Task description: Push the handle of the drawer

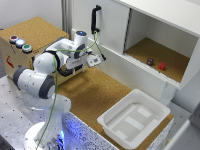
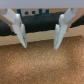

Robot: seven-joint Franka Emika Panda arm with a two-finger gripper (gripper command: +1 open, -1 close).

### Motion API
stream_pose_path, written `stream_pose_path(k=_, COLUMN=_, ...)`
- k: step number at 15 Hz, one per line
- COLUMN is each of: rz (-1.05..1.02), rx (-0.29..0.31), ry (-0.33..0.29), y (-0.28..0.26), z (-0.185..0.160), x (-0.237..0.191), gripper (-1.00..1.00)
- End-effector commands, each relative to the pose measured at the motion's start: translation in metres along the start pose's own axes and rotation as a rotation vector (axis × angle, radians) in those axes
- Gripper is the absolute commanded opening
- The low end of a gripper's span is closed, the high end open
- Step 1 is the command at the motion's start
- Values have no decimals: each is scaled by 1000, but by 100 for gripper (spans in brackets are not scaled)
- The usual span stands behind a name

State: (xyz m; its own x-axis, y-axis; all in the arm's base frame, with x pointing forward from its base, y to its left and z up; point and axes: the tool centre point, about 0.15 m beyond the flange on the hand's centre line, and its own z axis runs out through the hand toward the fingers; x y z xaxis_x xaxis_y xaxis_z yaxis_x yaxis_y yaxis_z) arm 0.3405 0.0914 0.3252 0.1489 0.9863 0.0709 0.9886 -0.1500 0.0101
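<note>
A: Where is the handle (image 2: 37, 25)?

B: Just ahead of the hand (image 2: 39, 42), a dark bar with its long axis level, facing the open fingers (image 2: 21, 32).

A: How to push well?

B: Keep the hand square, meet the bar's middle, press straight toward the drawer (image 1: 30, 42).

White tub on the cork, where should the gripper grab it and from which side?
Pinch one thin upright wall of the white tub at its rim, coming straight down from above with a jaw on either side. It sits level and open-topped and looks too wide to span, so a wall is probably the only pinchable part.
</note>
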Motion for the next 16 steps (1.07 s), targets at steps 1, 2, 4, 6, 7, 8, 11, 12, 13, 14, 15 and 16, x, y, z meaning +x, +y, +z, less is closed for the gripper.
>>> stream_pose_path(k=1, rz=-38, rx=119, ry=-12, y=23, z=0, x=31, gripper=-100)
stream_pose_path(k=2, rz=-43, rx=122, ry=-10, y=20, z=-4, x=40, gripper=-100)
stream_pose_path(k=4, rz=-35, rx=125, ry=13, y=14, z=-12, x=54, gripper=-100)
stream_pose_path(k=6, rz=-29, rx=134, ry=13, y=9, z=-15, x=68, gripper=-100)
stream_pose_path(k=7, rz=-23, rx=139, ry=10, y=6, z=-15, x=75, gripper=-100)
stream_pose_path(k=8, rz=-23, rx=143, ry=11, y=3, z=-15, x=83, gripper=-100)
stream_pose_path(k=11, rz=-20, rx=157, ry=24, y=-5, z=-13, x=116, gripper=-100)
stream_pose_path(k=12, rz=-31, rx=160, ry=20, y=-9, z=-11, x=128, gripper=-100)
stream_pose_path(k=13, rz=-38, rx=165, ry=23, y=-12, z=-10, x=141, gripper=-100)
stream_pose_path(k=14, rz=-45, rx=170, ry=26, y=-14, z=-8, x=150, gripper=-100)
stream_pose_path(k=15, rz=-48, rx=174, ry=26, y=-16, z=-7, x=160, gripper=-100)
stream_pose_path(k=16, rz=-51, rx=173, ry=28, y=-17, z=-7, x=166, gripper=-100)
